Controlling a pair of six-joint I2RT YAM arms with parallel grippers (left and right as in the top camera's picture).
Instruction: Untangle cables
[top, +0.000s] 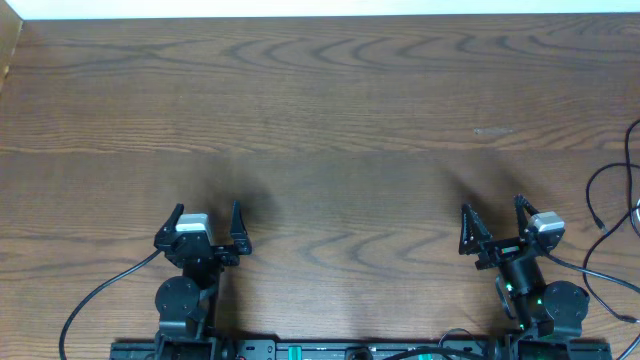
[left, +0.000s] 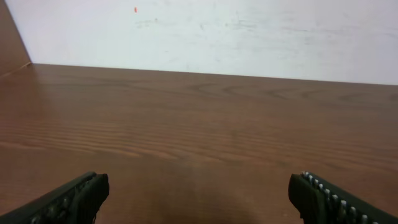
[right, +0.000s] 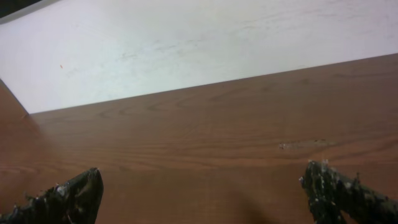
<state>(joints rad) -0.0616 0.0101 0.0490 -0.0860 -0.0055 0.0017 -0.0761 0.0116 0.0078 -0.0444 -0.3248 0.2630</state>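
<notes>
Both end effectors, left (top: 209, 229) and right (top: 494, 220), are held spread and empty above the bench (top: 330, 120), apparently parked; thin cables (top: 612, 215) lie right of the right one.

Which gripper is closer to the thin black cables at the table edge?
Right. The right gripper sits just left of the thin black cables; the left gripper is far across the table.

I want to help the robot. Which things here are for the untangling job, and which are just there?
For the job:
- thin black cables, at the table's right edge, partly out of view
- left gripper, open, empty
- right gripper, open, empty

Just there:
- wooden table
- thicker black cord running from the left arm
- white wall
</notes>
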